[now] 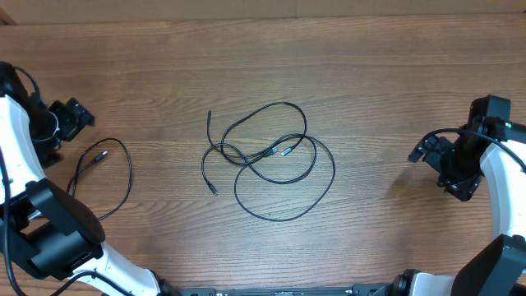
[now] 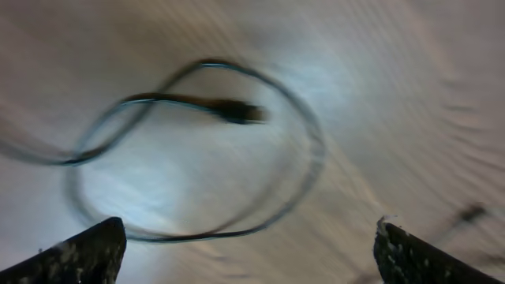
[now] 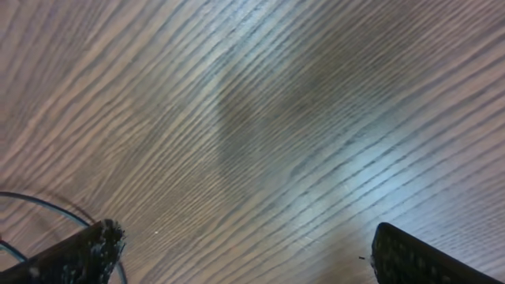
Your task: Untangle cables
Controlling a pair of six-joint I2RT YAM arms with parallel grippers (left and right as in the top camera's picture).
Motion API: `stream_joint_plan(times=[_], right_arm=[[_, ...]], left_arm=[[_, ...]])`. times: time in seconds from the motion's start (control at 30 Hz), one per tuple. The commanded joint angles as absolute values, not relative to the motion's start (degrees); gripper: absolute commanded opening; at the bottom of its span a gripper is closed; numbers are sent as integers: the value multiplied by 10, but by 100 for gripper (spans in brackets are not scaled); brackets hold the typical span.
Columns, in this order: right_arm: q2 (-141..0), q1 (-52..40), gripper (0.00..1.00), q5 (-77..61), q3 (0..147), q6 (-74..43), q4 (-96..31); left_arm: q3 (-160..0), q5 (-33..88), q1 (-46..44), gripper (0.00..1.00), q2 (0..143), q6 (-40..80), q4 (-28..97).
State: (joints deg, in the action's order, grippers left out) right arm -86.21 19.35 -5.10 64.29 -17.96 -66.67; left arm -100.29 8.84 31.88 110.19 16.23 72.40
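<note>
The tangled cables (image 1: pixel 271 154) lie at the centre of the worktop (image 1: pixel 370 74), well apart from both pincers. A separate cable (image 1: pixel 130 177) lies looped at the left, near the left pincer (image 1: pixel 74 119). The left wrist view, which is blurred, shows its plug (image 2: pixel 241 112) inside the loop. The left pincer stands wide open and holds nothing. The right pincer (image 1: pixel 426 150) also stands wide open and empty over bare wood, with a cable arc (image 3: pixel 39 202) at the lower left of its view. The worktop has a brown wood grain.
</note>
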Motion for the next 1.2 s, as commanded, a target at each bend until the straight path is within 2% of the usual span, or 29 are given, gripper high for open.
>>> stream_joint_plan(times=[0.0,0.3,0.63,0.87,1.07,1.17], right_arm=[[-862,191,100,-72,644,-182,-663],[-862,191,100,-72,644,-182,-661],[-862,191,100,-72,644,-182,-661],[-862,191,100,-72,644,-182,-661],[-862,191,100,-72,644,-182,-661],[-862,191,100,-72,644,-182,-661]], left_arm=[[-1012,220,288,100,1103,112,713],[-1012,230,114,100,1103,37,708],[-1005,230,-114,100,1104,36,642],[-992,230,-253,100,1109,82,577],[-992,236,-326,100,1137,84,554],[-992,277,-337,100,1160,84,550]])
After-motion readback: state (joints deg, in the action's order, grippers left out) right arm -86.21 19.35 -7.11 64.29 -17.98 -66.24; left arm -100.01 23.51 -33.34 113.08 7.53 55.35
